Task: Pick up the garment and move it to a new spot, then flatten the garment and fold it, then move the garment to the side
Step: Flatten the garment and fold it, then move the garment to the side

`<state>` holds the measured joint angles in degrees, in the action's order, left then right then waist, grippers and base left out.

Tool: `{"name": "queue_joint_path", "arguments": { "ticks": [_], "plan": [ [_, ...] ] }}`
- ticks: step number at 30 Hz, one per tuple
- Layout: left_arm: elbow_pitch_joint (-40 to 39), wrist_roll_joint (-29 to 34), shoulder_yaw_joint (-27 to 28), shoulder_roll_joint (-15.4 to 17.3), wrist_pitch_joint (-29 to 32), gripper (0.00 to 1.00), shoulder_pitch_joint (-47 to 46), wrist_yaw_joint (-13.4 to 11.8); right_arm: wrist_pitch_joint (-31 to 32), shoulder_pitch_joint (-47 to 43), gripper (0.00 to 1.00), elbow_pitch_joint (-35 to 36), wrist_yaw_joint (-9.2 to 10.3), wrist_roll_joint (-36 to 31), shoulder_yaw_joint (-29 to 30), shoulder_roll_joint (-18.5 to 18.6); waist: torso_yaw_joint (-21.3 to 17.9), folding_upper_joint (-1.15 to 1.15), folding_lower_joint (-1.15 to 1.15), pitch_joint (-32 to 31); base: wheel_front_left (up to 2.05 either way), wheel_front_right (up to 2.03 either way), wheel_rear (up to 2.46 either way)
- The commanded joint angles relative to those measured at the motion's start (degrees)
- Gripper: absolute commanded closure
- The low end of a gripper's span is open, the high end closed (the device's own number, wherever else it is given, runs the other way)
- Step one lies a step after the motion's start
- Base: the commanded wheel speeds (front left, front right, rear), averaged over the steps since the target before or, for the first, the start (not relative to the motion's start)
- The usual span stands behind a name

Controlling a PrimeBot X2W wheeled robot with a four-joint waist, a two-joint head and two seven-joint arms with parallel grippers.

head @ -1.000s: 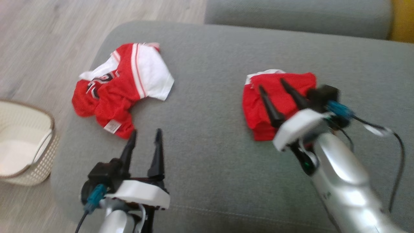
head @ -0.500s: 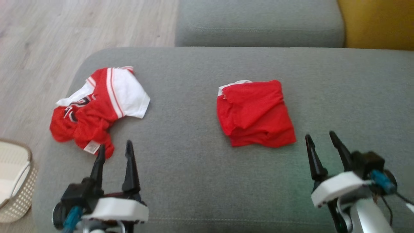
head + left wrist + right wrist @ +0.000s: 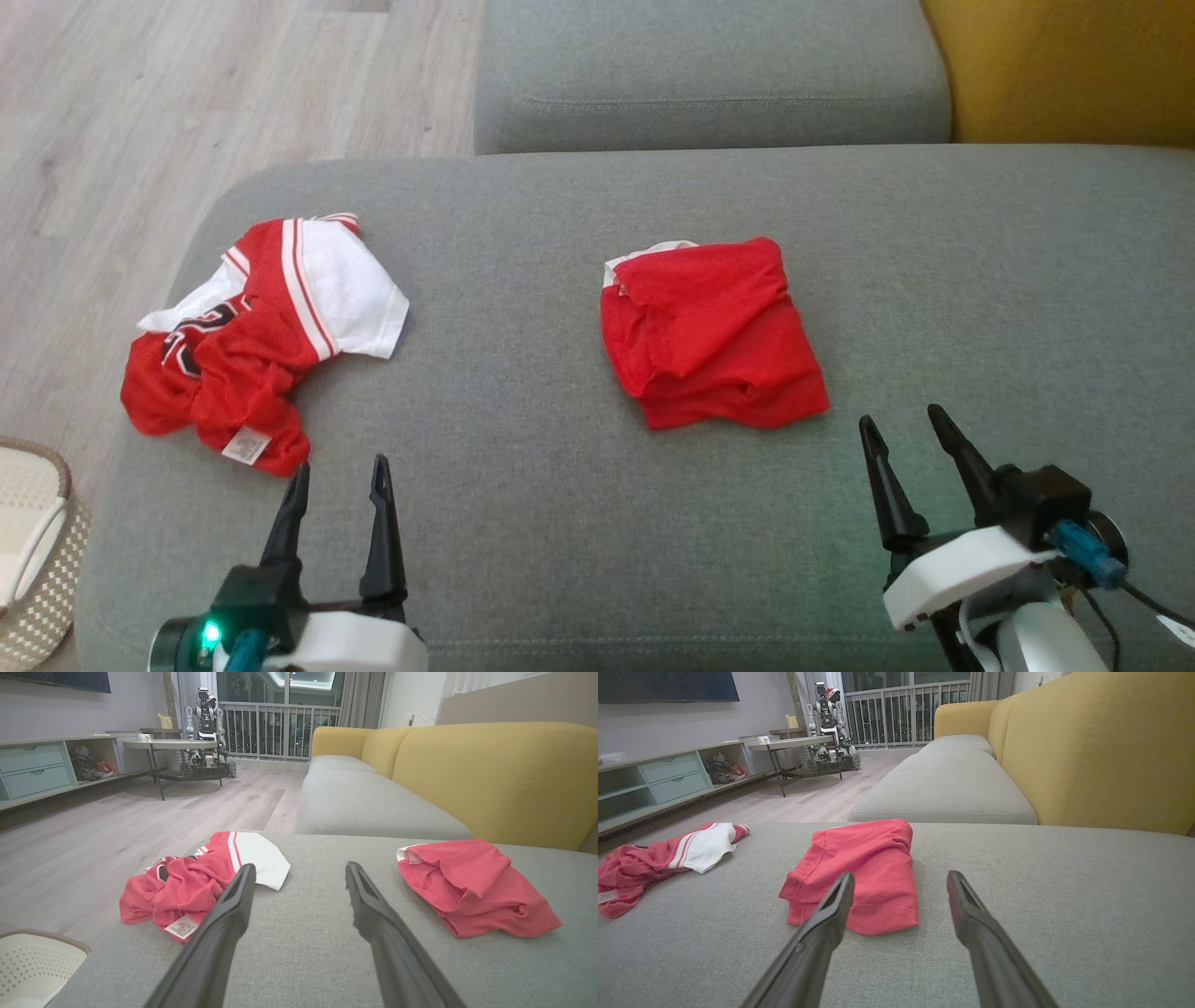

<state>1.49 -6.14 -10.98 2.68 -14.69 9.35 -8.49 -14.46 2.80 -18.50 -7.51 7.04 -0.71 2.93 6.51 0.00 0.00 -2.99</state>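
The white basket [image 3: 42,579] is cut off at the lower left corner and the crumpled red-and-white jersey [image 3: 280,317] half hides its print, while the folded red garment [image 3: 714,331] lies mid-cushion on the grey sofa [image 3: 560,523]; the right gripper [image 3: 900,417], above it a second ago, is now clear of it, and like the left gripper [image 3: 338,464] it has its fingers apart and empty.

Home living room: grey-yellow sofa [image 3: 490,779], wall TV [image 3: 668,686], low console [image 3: 672,777], wood floor [image 3: 117,830].

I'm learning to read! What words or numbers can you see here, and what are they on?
Jersey print: black and white marks, crumpled, cannot be read.
Tag on the jersey: print too small to read.
Red cloth: no words showing.
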Motion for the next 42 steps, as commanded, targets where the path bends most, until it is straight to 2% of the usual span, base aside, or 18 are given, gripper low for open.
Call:
{"name": "queue_joint_path", "arguments": {
  "ticks": [1,8,14,18,20,24,29,32,36,37,38,40,42],
  "plan": [
    [-1.3,0.4,1.7,0.2,-0.3,0.00,-1.8,0.0,-0.5,1.2,0.00,2.2,0.02,-0.3,-1.6,0.0,0.2,0.00,0.00,0.1,0.00,0.00,0.00],
    [0.1,0.9,1.0,0.2,-0.3,0.00,-2.6,0.3,-0.5,1.3,0.00,0.7,0.02,0.2,-1.1,0.0,2.0,0.00,0.00,0.9,0.00,0.00,0.00],
    [0.6,1.0,0.0,0.2,-0.3,0.00,-3.5,0.9,-0.5,4.8,0.00,-4.2,0.02,2.0,-0.6,0.0,3.4,0.00,0.00,2.6,0.00,0.00,0.00],
    [1.3,0.3,-2.6,0.2,-0.3,0.00,-5.7,2.1,-0.5,14.2,0.00,-14.2,0.02,6.8,-0.4,0.0,4.9,0.00,0.00,5.9,0.00,0.00,0.00],
    [1.5,0.2,-3.2,0.2,-0.3,0.00,-6.2,2.4,-0.5,16.2,0.00,-16.4,0.02,7.0,-0.4,0.0,5.3,0.00,0.00,6.4,0.00,0.00,0.00],
    [2.2,-0.4,-5.4,0.2,-0.3,0.00,-8.0,2.8,-0.1,24.0,0.00,-27.0,0.02,8.9,0.8,-0.1,6.8,0.00,0.00,8.0,0.00,0.00,0.00],
    [2.4,-1.2,-8.0,0.2,-0.3,0.00,-9.7,2.8,1.2,33.4,0.00,-38.4,0.02,6.1,4.0,0.6,8.7,0.00,0.00,10.0,0.00,0.00,0.00],
    [2.6,-1.5,-9.4,0.2,-0.3,0.00,-10.6,2.8,1.5,37.5,0.00,-43.6,0.02,2.9,6.1,1.9,9.6,0.00,0.00,11.0,0.00,0.00,0.00],
    [2.9,-1.8,-10.6,0.2,-0.3,0.00,-11.4,2.6,4.0,41.0,0.00,-49.6,0.02,0.7,8.3,1.8,10.3,0.00,0.00,12.0,0.00,0.00,0.00],
    [2.9,-1.9,-10.7,0.2,-0.3,0.00,-11.5,2.6,4.3,41.5,0.11,-50.6,0.02,0.4,8.6,1.6,10.4,0.00,0.00,12.2,0.00,0.00,0.00],
    [2.9,-2.0,-10.8,0.2,-0.3,0.00,-11.7,2.5,4.6,42.0,0.53,-51.3,0.02,0.4,8.9,1.4,10.3,0.00,0.00,12.4,0.00,0.00,0.00],
    [2.9,-2.1,-10.6,0.2,-0.3,0.00,-11.8,2.2,4.6,42.8,1.00,-52.3,0.02,1.1,9.5,1.0,10.0,0.00,0.00,12.6,0.00,0.00,0.00],
    [3.0,-2.1,-10.2,0.2,-0.3,0.00,-11.6,2.0,4.3,42.9,1.00,-52.9,0.02,1.0,9.0,0.6,9.1,0.00,0.00,12.3,0.00,0.00,0.00]
  ]
}}
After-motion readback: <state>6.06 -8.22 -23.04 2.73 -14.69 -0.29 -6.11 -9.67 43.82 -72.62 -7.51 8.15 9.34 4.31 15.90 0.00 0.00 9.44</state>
